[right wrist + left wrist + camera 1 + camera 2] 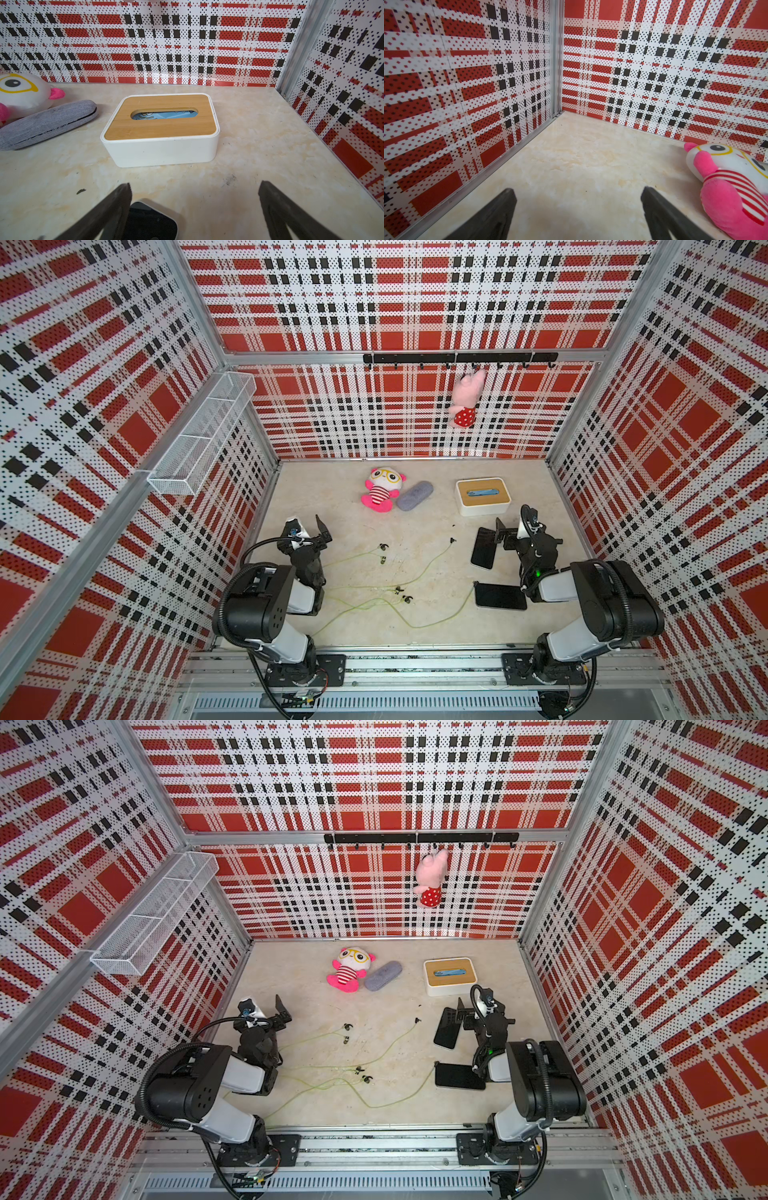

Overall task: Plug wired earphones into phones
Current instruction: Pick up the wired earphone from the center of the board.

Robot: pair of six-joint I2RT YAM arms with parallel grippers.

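Two phones [483, 549], two wired earphones [382, 548], two plush toys [380, 489]

Probably lab cell, plaid panels [415, 302], aluminium frame [291, 359]

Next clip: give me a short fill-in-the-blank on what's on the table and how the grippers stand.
The left gripper and the right gripper both stand ____.
The phones on the table number ____.
The grey case lies between the striped plush toy and the ____.
The earphones are held by ____ gripper.
Missing words: open; two; tissue box; neither.
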